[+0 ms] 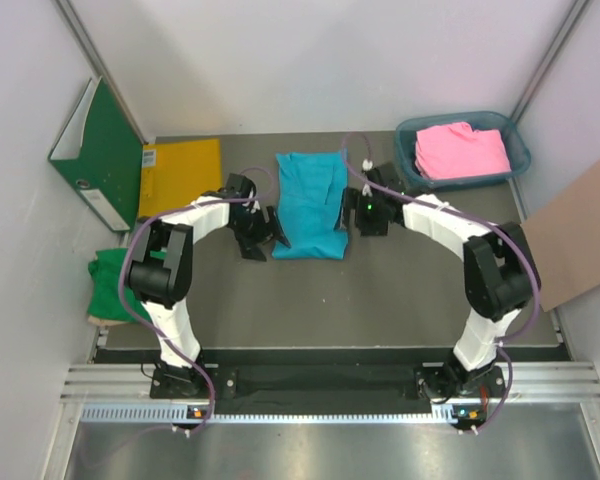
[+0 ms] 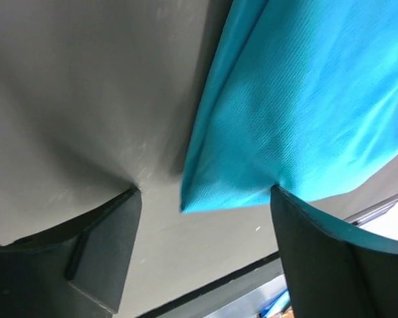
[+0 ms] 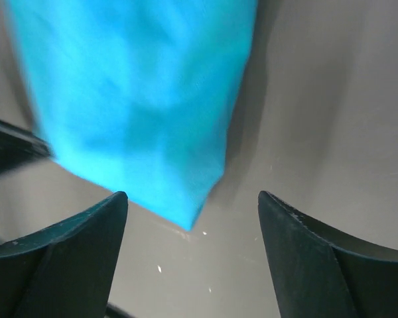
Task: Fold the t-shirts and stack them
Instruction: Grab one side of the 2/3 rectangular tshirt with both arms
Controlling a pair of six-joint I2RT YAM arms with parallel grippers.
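Note:
A turquoise-blue t-shirt (image 1: 311,205) lies folded into a long strip on the dark table between my two grippers. My left gripper (image 1: 262,238) is open at the strip's near left corner; in the left wrist view that corner (image 2: 205,199) sits between the fingers, one fingertip (image 2: 278,195) touching its edge. My right gripper (image 1: 355,215) is open at the strip's right edge; the right wrist view shows a corner of the shirt (image 3: 186,212) between its fingers. A pink t-shirt (image 1: 462,150) lies in a basket. A bright green t-shirt (image 1: 110,282) lies bunched at the table's left edge.
A blue-grey basket (image 1: 515,140) stands at the back right. A yellow envelope (image 1: 180,175) and a green binder (image 1: 100,155) are at the back left. A brown cardboard sheet (image 1: 580,235) leans at the right.

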